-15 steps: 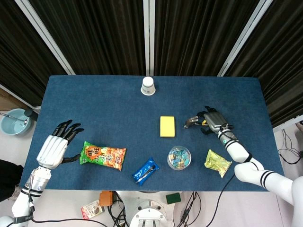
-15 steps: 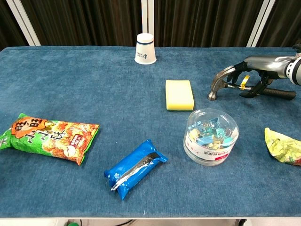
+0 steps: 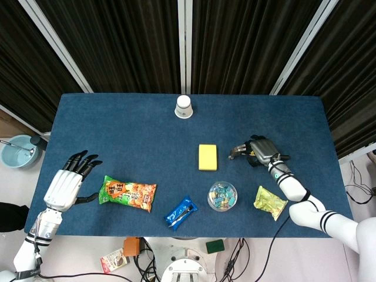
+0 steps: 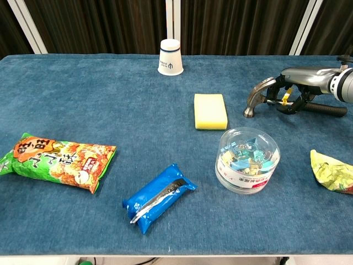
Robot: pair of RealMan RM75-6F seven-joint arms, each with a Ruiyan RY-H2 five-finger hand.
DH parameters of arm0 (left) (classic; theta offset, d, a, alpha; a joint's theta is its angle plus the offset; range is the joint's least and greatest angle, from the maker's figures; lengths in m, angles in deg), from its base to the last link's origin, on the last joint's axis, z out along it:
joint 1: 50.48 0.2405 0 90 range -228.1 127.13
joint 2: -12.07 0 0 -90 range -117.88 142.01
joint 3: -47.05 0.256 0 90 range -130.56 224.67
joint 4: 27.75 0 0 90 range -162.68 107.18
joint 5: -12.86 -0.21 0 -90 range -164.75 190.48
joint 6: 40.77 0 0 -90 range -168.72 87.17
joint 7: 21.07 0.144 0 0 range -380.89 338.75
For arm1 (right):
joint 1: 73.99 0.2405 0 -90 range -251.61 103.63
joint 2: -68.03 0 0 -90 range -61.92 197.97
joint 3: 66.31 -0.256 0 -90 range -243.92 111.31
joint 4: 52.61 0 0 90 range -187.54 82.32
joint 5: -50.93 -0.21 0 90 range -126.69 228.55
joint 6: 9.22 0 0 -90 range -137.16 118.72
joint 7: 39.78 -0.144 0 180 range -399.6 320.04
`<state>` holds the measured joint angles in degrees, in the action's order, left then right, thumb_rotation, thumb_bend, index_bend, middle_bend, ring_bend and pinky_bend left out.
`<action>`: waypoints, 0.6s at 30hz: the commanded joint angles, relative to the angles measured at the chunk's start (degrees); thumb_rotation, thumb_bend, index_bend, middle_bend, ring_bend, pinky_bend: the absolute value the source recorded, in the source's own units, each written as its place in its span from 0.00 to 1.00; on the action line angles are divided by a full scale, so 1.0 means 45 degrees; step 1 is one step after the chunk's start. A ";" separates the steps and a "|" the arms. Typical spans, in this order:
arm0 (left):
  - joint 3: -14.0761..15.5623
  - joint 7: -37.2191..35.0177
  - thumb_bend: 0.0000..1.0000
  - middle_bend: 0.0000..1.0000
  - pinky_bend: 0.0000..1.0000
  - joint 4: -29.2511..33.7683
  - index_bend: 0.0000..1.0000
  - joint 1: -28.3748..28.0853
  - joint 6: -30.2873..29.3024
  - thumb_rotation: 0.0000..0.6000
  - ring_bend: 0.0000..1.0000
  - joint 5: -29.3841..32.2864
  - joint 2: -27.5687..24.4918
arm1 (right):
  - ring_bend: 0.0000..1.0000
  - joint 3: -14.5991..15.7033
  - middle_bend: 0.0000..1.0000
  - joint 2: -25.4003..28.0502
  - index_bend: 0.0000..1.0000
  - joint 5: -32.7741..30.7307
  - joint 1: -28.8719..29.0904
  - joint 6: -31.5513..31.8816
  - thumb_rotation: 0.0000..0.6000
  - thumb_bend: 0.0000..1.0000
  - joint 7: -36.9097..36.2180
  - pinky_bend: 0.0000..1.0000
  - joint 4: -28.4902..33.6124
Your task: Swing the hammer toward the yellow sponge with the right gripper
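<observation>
The hammer (image 4: 257,98) lies on the blue table, its metal head (image 3: 237,151) pointing left and its black handle (image 4: 326,110) running right. My right hand (image 3: 262,151) covers the handle just behind the head, its fingers (image 4: 288,101) curled around it. The head looks to be touching the cloth. The yellow sponge (image 3: 207,157) lies flat a short way left of the hammer head, also seen as the sponge (image 4: 210,111) in the chest view. My left hand (image 3: 67,185) hovers at the table's left edge, fingers spread, holding nothing.
A paper cup (image 3: 183,107) stands at the back centre. A clear tub of clips (image 4: 247,160) sits in front of the sponge. A blue packet (image 4: 159,197), a green and orange snack bag (image 4: 58,160) and a crumpled yellow packet (image 4: 332,171) lie along the front.
The right hand's fingers have curled tighter around the hammer handle and shifted slightly toward the head. The left hand has stayed almost where it was.
</observation>
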<state>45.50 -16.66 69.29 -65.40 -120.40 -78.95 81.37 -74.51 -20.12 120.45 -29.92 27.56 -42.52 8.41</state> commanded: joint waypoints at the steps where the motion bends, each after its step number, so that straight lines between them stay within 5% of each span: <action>1: 0.0005 -0.0028 0.09 0.15 0.11 -0.0023 0.21 0.0014 -0.0045 1.00 0.05 -0.0022 0.0012 | 0.14 0.0037 0.36 -0.0061 0.44 0.0091 0.0006 0.0028 1.00 0.48 -0.0051 0.20 -0.0083; 18: 0.0074 -0.0443 0.09 0.15 0.11 -0.0396 0.21 0.0102 -0.0213 1.00 0.05 -0.0043 0.0127 | 0.18 0.0113 0.40 -0.0134 0.50 0.0194 -0.0028 0.0063 1.00 0.58 -0.0159 0.23 -0.0211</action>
<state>45.82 -18.61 67.54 -64.94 -121.37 -79.14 81.92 -74.00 -20.73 121.32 -30.04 27.84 -43.23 7.46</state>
